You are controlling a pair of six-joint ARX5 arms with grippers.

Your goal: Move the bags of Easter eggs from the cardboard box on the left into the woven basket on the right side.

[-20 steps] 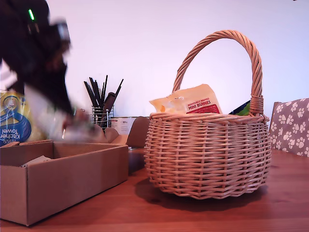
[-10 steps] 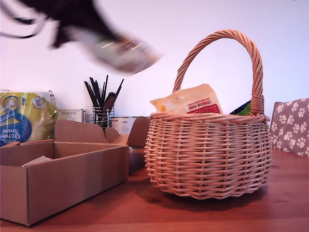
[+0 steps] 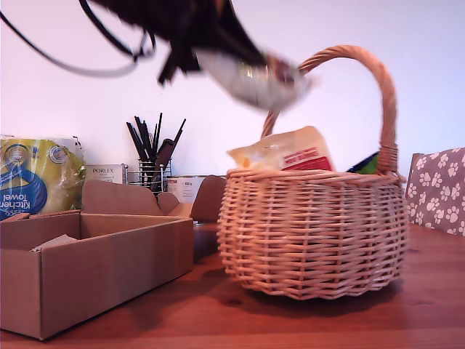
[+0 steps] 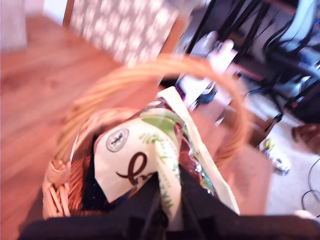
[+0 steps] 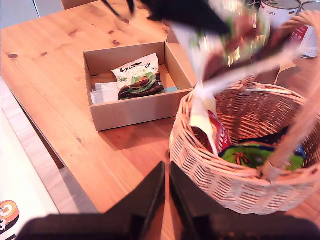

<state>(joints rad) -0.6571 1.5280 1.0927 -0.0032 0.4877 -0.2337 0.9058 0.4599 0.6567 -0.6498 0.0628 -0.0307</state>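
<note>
Hanging over the woven basket (image 3: 314, 231), a white-and-green egg bag (image 4: 150, 160) is clamped at its top edge in my first gripper (image 4: 169, 200); in the exterior view it's a blurred pale pouch (image 3: 256, 80) just below the dark arm, level w/ the arched handle (image 3: 363, 62) and over the basket's side toward the exterior view's left. Basket already holds a red-and-cream bag (image 3: 287, 154) marked Mini Bunnies, standing tilted above the rim, plus a green one (image 5: 250, 154) lying low inside, w/ a bit of blue beside it. One more bag, white w/ green and dark brown (image 5: 138, 76), lies flat in the cardboard box (image 5: 132, 107), next to a white paper. Box sits on the wooden desk (image 3: 290, 320) at the exterior view's left, near the basket but not touching. My second gripper (image 5: 165, 192) hangs above the desk between box and basket, fingers nearly together, nothing between them. Behind the box in the exterior view: a yellow-blue kitchen towel pack (image 3: 33, 178), a black wire utensil holder (image 3: 154, 156) and a tin (image 3: 185, 187). A paw-print cushion (image 3: 438, 190) shows at the exterior view's right edge
</note>
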